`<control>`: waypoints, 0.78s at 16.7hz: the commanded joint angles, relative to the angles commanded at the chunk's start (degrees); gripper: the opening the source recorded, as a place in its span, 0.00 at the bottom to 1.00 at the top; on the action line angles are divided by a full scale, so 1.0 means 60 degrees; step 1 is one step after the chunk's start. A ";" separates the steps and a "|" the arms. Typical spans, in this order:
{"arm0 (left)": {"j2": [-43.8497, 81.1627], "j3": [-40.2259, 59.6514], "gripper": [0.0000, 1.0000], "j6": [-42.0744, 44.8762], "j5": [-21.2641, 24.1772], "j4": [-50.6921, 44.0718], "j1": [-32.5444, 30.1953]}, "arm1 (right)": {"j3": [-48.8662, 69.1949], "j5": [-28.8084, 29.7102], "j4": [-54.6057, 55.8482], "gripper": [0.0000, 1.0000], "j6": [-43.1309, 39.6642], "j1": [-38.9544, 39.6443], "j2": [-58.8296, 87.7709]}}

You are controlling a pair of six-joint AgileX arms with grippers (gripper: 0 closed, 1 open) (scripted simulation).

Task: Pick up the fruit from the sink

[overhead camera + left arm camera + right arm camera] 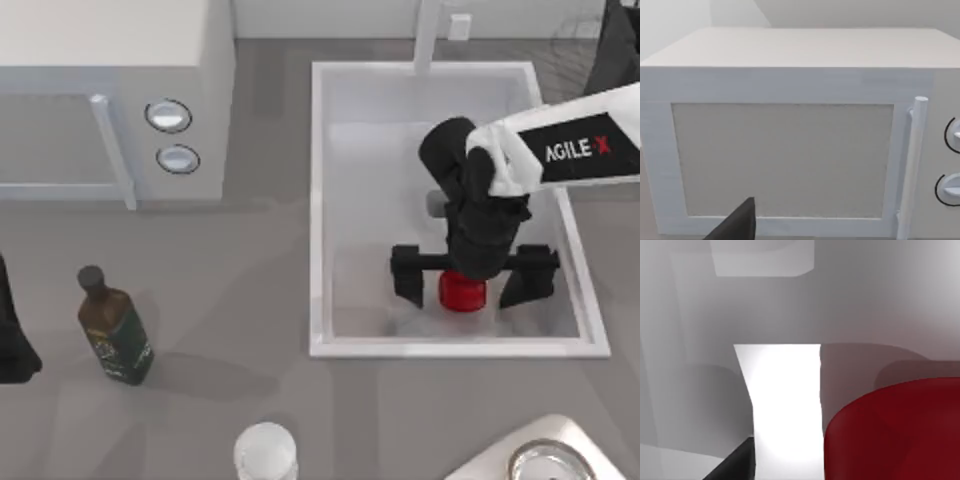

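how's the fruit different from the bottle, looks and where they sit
The fruit is glossy red, squat and roundish; the bottle is dark green, tall and narrow with a dark cap. The fruit lies inside the sink, with the right tool open on either side of it; the bottle stands on the grey counter at the left, with no tool around it. Both are small and glossy.
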 joint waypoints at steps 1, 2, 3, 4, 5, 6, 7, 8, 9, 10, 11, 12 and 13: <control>0.0000 0.0000 1.00 0.0000 0.0000 0.0000 0.0000 | 0.0000 0.0000 0.0000 0.62 0.0000 0.0000 0.0000; 0.0000 0.0000 1.00 0.0000 0.0000 0.0000 0.0000 | 0.0000 0.0000 0.0000 0.55 0.0000 0.0000 0.0000; 0.0000 0.0000 1.00 0.0000 0.0000 0.0000 0.0000 | 0.0000 0.0000 0.0000 0.47 0.0000 0.0000 0.0000; 0.0000 0.0000 1.00 0.0000 0.0000 0.0000 0.0000 | 0.0000 0.0000 0.0000 0.40 0.0000 0.0000 0.0000; 0.0000 0.0000 1.00 0.0000 0.0000 0.0000 0.0000 | 0.0000 0.0000 0.0000 0.32 0.0000 0.0000 0.0000; 0.0000 0.0000 1.00 0.0000 0.0000 0.0000 0.0000 | 0.0000 0.0000 0.0000 0.25 0.0000 0.0000 0.0000; 0.0000 0.0000 1.00 0.0000 0.0000 0.0000 0.0000 | 0.0000 0.0000 0.0000 0.17 0.0000 0.0000 0.0000; 0.0000 0.0000 1.00 0.0000 0.0000 0.0000 0.0000 | 0.0000 0.0000 0.0000 0.10 0.0000 0.0000 0.0000; 0.0000 0.0000 1.00 0.0000 0.0000 0.0000 0.0000 | 0.0000 0.0000 0.0000 0.02 0.0000 0.0000 0.0000; 0.0000 0.0000 1.00 0.0000 0.0000 0.0000 0.0000 | 0.0000 0.0000 0.0000 0.00 0.0000 0.0000 0.0000; 0.0000 0.0000 1.00 0.0000 0.0000 0.0000 0.0000 | 0.0000 0.0000 0.0000 0.00 0.0000 0.0000 0.0000; 0.0000 0.0000 1.00 0.0000 0.0000 0.0000 0.0000 | 0.0000 0.0000 0.0000 0.00 0.0000 0.0000 0.0000; 0.0000 0.0000 1.00 0.0000 0.0000 0.0000 0.0000 | 0.0000 0.0000 0.0000 0.00 0.0000 0.0000 0.0000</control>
